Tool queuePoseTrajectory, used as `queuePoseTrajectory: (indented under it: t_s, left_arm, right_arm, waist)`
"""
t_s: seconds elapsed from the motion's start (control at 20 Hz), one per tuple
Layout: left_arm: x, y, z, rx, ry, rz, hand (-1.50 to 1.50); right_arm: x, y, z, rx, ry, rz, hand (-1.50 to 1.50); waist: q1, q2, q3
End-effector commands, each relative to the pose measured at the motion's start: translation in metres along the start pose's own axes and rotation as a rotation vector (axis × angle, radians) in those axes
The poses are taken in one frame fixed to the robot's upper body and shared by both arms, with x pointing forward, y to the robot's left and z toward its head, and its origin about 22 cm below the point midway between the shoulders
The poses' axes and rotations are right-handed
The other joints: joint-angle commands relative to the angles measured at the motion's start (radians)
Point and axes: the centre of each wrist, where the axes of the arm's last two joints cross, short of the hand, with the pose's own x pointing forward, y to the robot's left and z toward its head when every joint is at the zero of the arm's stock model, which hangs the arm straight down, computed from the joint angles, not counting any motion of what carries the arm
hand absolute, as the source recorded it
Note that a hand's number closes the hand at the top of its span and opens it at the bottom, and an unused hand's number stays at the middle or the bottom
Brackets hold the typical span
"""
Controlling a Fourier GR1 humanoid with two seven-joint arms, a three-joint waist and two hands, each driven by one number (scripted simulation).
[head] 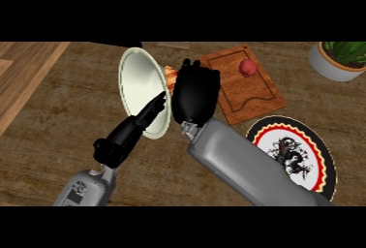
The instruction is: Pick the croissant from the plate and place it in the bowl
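Observation:
A white bowl (140, 85) lies tipped up on its side on the wooden counter at centre left. Only an orange sliver of the croissant (170, 74) shows at the bowl's right rim; the rest is hidden under my right hand (194, 94). That hand hovers back-up over it, and I cannot see whether it holds the croissant. My left hand (136, 125) is open, its straight fingers pointing up at the bowl's lower right rim. The plate (314, 145), black-rimmed with a red and white ring and a dragon figure, sits at the lower right, partly behind my right forearm.
A brown cutting board (250, 94) with a small red item (248, 68) lies right of the bowl, under my right hand's edge. A potted plant (342, 60) stands at the top right corner. A lighter wood strip (22, 72) runs along the left.

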Motion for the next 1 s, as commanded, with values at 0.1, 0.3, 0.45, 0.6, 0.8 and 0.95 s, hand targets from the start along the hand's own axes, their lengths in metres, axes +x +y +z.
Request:
queuePoseTrajectory:
  t_s: [0.1, 0.3, 0.45, 0.6, 0.8, 0.95]
  left_arm:
    - [0.003, 0.001, -0.005, 0.000, -0.005, -0.004, 0.00]
    - [-0.004, 0.009, -0.001, 0.035, 0.024, 0.004, 0.00]
    - [-0.007, 0.004, 0.004, 0.035, 0.020, 0.020, 0.00]
    - [-0.007, 0.007, 0.002, 0.053, 0.013, -0.002, 0.00]
    - [-0.003, 0.021, 0.010, 0.076, 0.018, -0.009, 0.00]
    - [-0.002, 0.015, 0.004, 0.080, 0.011, -0.004, 0.00]
  right_arm:
    - [0.024, -0.035, -0.006, -0.156, 0.212, -0.207, 1.50]
    - [0.026, -0.033, -0.010, -0.171, 0.264, -0.188, 1.50]
    - [0.024, -0.020, -0.021, -0.183, 0.302, -0.095, 1.50]
    - [0.024, -0.007, -0.026, -0.242, 0.308, -0.028, 1.50]
    - [0.021, 0.003, -0.037, -0.283, 0.340, 0.032, 1.50]
    - [0.013, 0.018, -0.038, -0.233, 0.364, 0.062, 1.50]
  waist:
    - [-0.003, 0.006, 0.000]
    - [-0.031, 0.001, -0.002]
    - [-0.047, -0.001, -0.002]
    - [-0.060, 0.003, -0.002]
    - [-0.077, 0.002, 0.000]
    - [-0.080, 0.007, 0.001]
